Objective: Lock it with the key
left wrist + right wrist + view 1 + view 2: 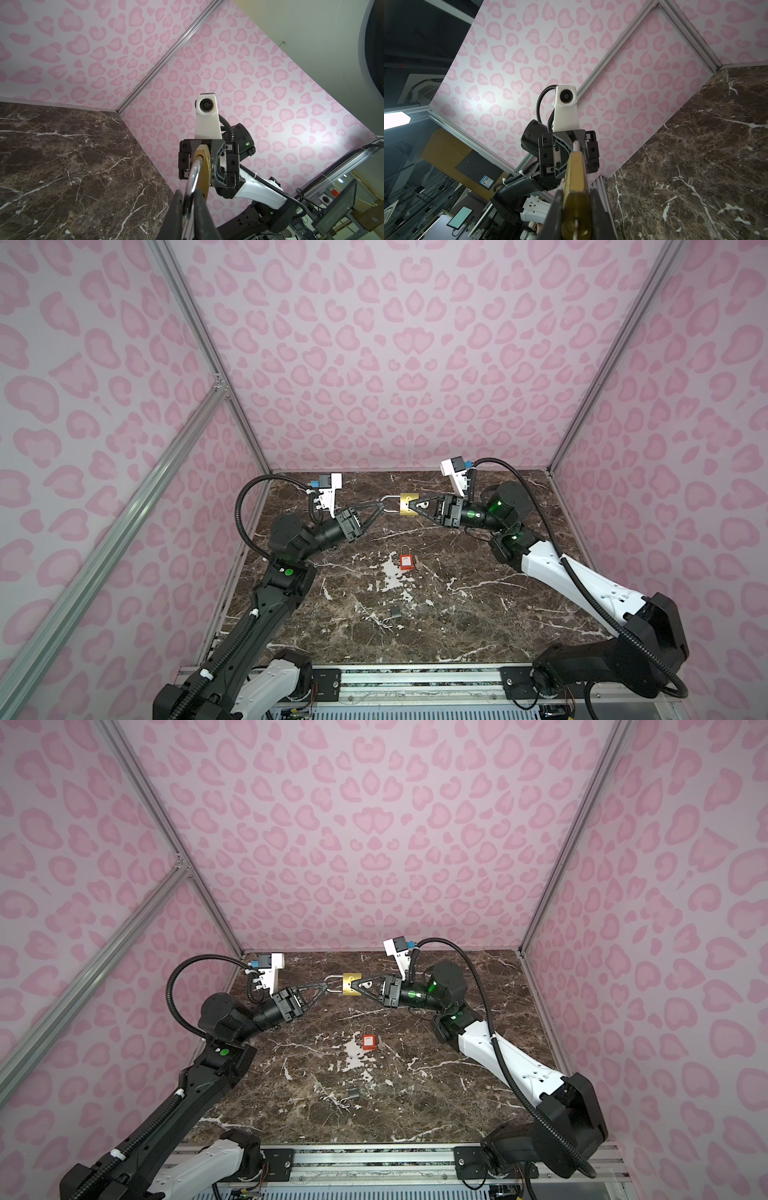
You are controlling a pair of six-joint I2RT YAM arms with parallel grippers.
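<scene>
A brass padlock (408, 504) (350, 984) hangs in the air over the back of the marble table, lying sideways. My right gripper (412, 506) (354, 986) (576, 199) is shut on its brass body (576, 176). My left gripper (385, 506) (328, 986) (188, 199) is shut on its silver shackle (194, 176), opposite the right one. A silver key (424, 504) (365, 983) sticks out of the lock's underside between the right fingers. In the right wrist view it shows as a thin sliver in the keyhole (576, 227).
A red padlock (405, 560) (368, 1041) lies mid-table on the marble top (478, 614). A small dark padlock (395, 612) (353, 1092) with its shackle open lies nearer the front. Pink patterned walls with metal posts close the back and sides.
</scene>
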